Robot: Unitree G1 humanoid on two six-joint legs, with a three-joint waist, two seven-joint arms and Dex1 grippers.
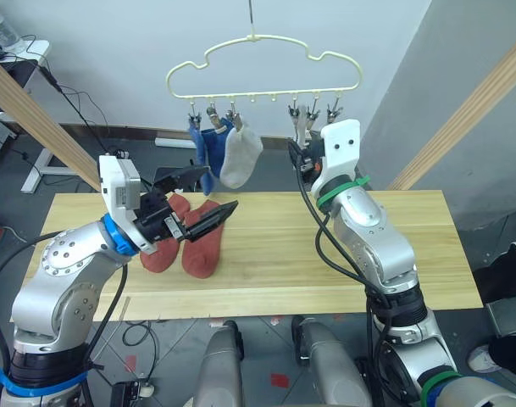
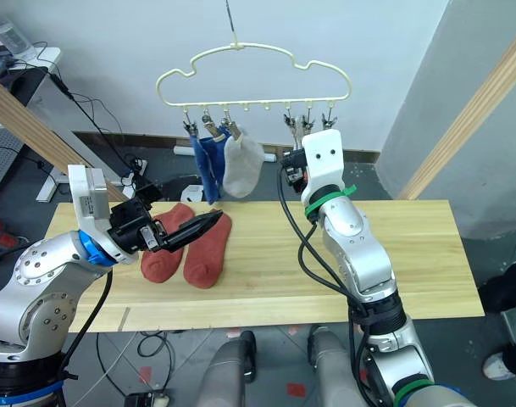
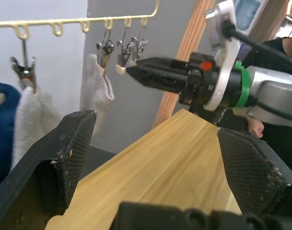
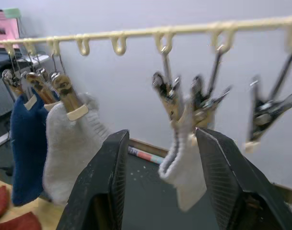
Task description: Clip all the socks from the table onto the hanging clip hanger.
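Socks at inspection: two rust-red socks lie side by side on the left part of the wooden surface, touching each other along their length. Two blue socks hang from clips at the left end of the clip hanger, pressed against each other. One light grey sock hangs from the next clip, just beside the blue pair and touching it. A second light grey sock hangs from a clip in the right-hand group of clips; it shows clearly in the right wrist view, and in the head views it sits mostly behind the right arm.

Hanger: pale yellow, cloud-shaped, suspended by a thin hook above the far edge of the surface. The middle loops of its lower bar carry no clips.

Left pincer: open, fingers spread wide with nothing between them. It hangs above the rust-red socks, clear of them, pointing toward the right arm.

Right pincer: raised to the height of the right-hand clips, fingers parted on either side of the hanging grey sock. No contact between the fingers and the fabric can be confirmed.

Surroundings: pale wooden poles slant at both sides of the surface.
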